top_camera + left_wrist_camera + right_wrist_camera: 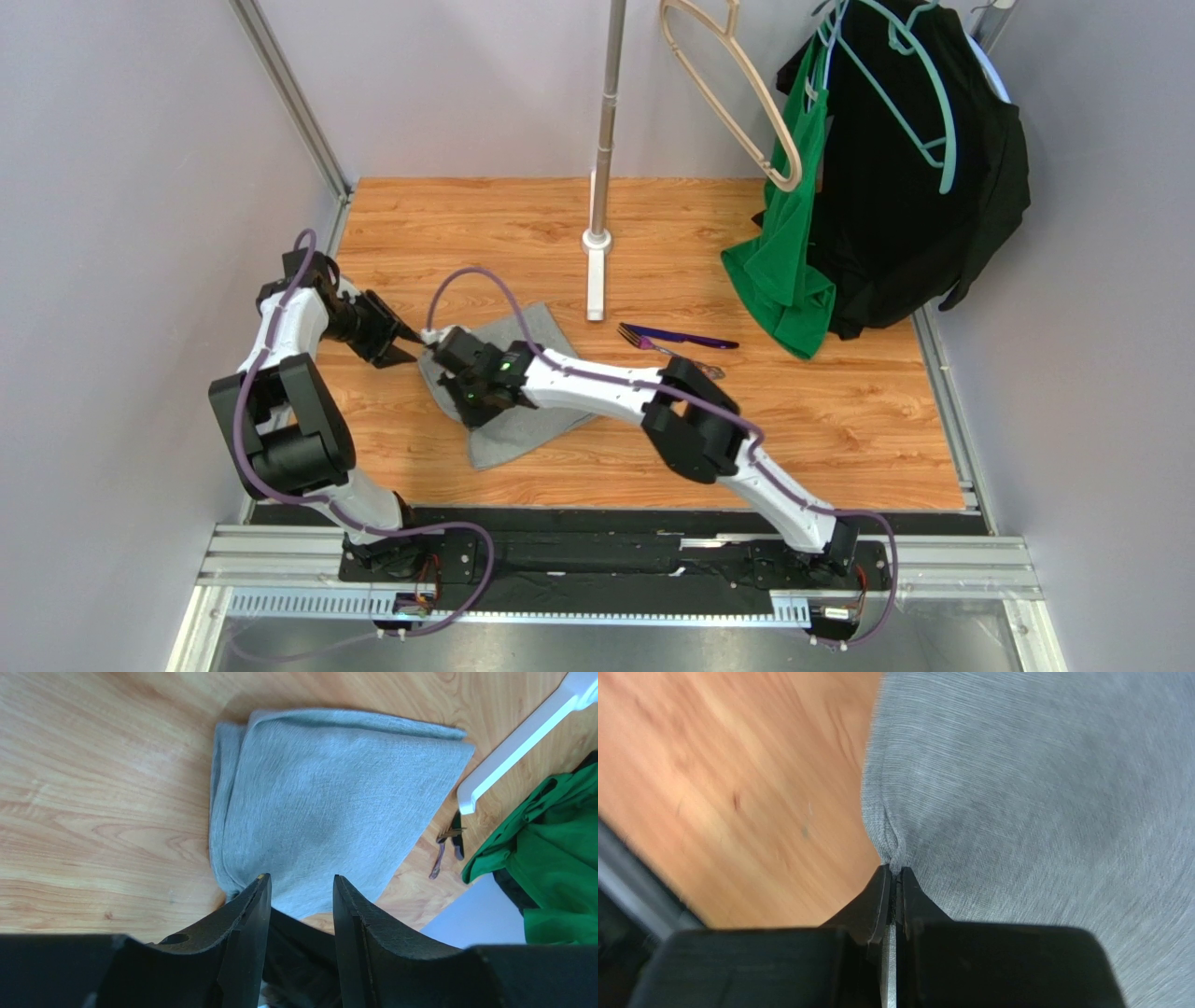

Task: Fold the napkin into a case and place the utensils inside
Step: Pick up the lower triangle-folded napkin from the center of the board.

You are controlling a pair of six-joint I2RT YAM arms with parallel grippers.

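Napkin (1032, 812) edge pinched in right gripper (895, 875); left gripper (302, 878) spread, just beside it.

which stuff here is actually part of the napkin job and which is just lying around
Part of the job:
- the grey napkin, its edge pinched by the right gripper
- the left gripper, open, close to the napkin
- the two utensils, beside the napkin, not in it

Just lying about:
- the green garment
- the black garment
- the metal pole
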